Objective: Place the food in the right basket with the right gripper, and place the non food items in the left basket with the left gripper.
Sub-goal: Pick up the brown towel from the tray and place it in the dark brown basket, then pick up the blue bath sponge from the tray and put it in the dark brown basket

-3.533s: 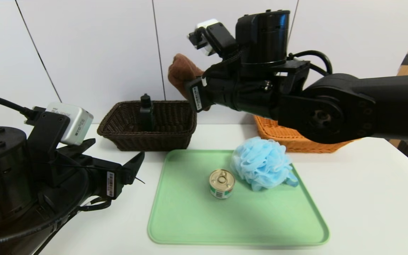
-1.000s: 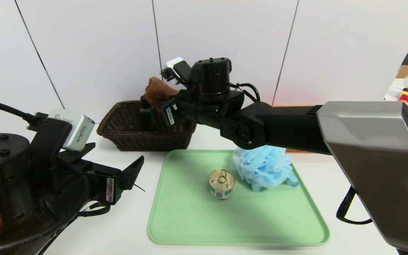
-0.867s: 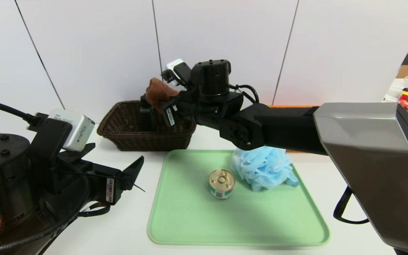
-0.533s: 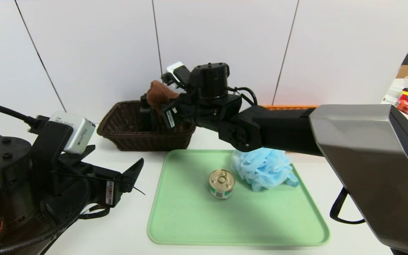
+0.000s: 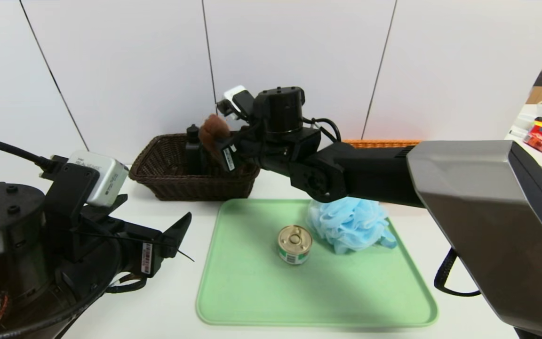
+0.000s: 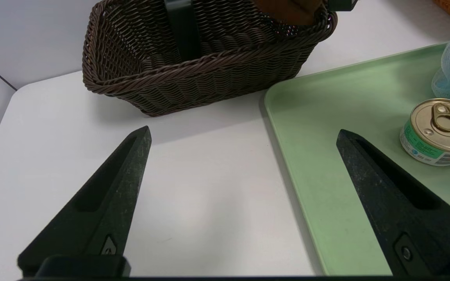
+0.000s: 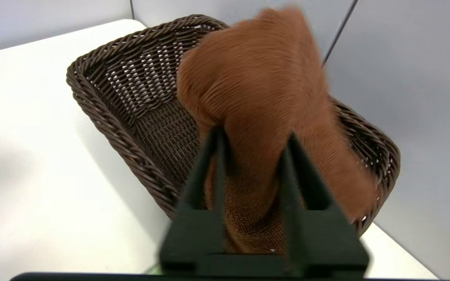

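Head view: left gripper (image 6: pixel 243 129) idles beside the tray (image 5: pixel 318 301), wide open, empty. Over the left basket (image 5: pixel 195 189), right gripper (image 7: pixel 254 132) stands partly open, brown towel (image 7: pixel 268 78) slack between its fingers; best spread fully, then lift straight clear. One bottle (image 5: pixel 193 157), one towel, one can (image 5: pixel 294 242) on the tray, one pouf (image 5: pixel 348 223), two baskets, the right basket (image 5: pixel 384 143) farthest right.

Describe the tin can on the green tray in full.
The tin can is short, round and metallic, with a gold lid and a pull ring lying on it. Its side carries a green and white label with a barcode. It stands upright, lid up and closed, on the green tray, beside the light blue bath pouf. No gripper touches it.
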